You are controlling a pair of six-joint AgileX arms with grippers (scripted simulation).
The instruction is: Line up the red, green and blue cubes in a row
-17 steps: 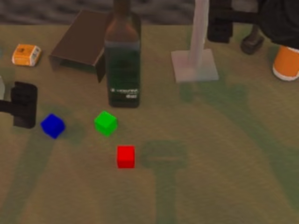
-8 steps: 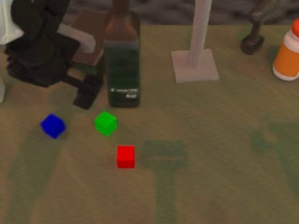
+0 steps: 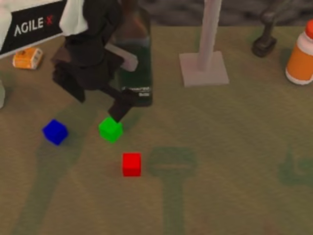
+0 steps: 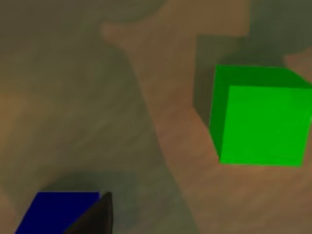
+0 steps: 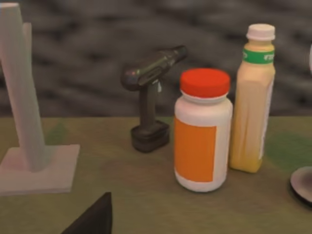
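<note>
Three small cubes lie on the table in the top view: the blue cube (image 3: 55,131) at the left, the green cube (image 3: 110,129) beside it, and the red cube (image 3: 131,164) nearer the front. My left gripper (image 3: 117,110) hangs open just behind the green cube, not touching it. In the left wrist view the green cube (image 4: 258,117) is close, the blue cube (image 4: 53,212) is partly behind one dark fingertip (image 4: 96,219), and nothing is held. My right arm is parked outside the top view; its wrist view shows one fingertip (image 5: 97,219).
A tall dark bottle (image 3: 139,63) stands right behind the left arm. An orange-and-white box (image 3: 27,58) lies at the back left. A white stand (image 3: 204,66), a drill (image 3: 264,41) and an orange-labelled jar (image 3: 301,54) are at the back right, with a yellow bottle (image 5: 253,97).
My left arm has swung from the table's left edge toward the middle, and its gripper now hovers by the green cube. The right arm has left the top view. The cubes have not moved.
</note>
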